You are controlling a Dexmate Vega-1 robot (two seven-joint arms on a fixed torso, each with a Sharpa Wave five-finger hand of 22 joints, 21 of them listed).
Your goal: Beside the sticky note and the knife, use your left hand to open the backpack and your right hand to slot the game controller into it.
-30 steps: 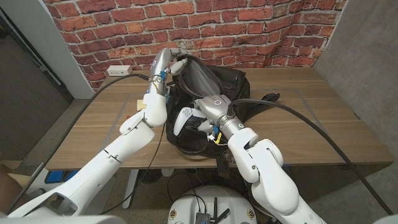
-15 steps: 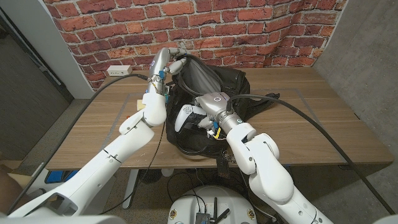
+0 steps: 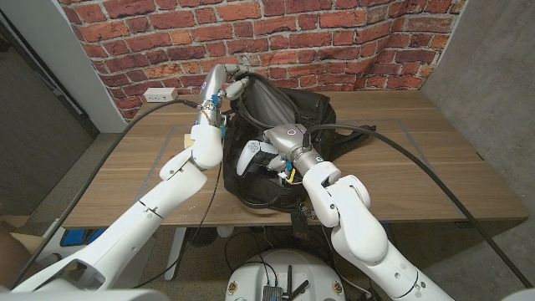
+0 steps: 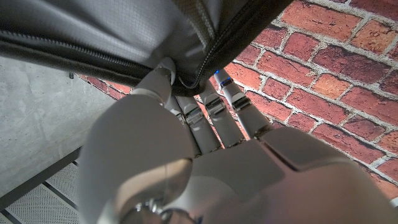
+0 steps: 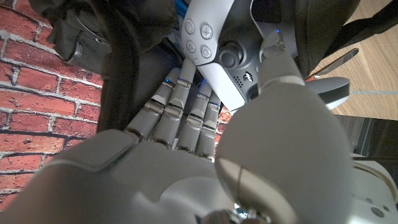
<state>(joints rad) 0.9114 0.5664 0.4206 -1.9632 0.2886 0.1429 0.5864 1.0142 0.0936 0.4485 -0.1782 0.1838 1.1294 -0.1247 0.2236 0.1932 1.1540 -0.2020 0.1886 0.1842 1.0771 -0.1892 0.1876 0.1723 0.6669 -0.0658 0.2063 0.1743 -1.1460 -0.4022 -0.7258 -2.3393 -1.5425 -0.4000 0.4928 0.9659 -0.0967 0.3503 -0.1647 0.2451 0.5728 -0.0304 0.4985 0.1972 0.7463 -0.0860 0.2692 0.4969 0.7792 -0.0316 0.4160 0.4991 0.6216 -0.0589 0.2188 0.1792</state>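
Insertion is the step I'm on: my left hand (image 3: pixel 224 82) pinches the zippered rim of the black fabric backpack (image 3: pixel 288 109), holding its smooth grey lining agape, while my right hand (image 3: pixel 282 142) clasps the glossy white game controller (image 3: pixel 248 156), thumb over its face, inside the open mouth. Next I'd judge it must go down deeper into the bag.

One black backpack (image 3: pixel 284 117), one white game controller (image 3: pixel 248 156), one yellow sticky note (image 3: pixel 187 139) at the left arm's edge, one white power strip (image 3: pixel 159 95) by the wall, one wooden tabletop (image 3: pixel 435 159), two robot hands: left hand (image 3: pixel 224 79), right hand (image 3: pixel 280 144)
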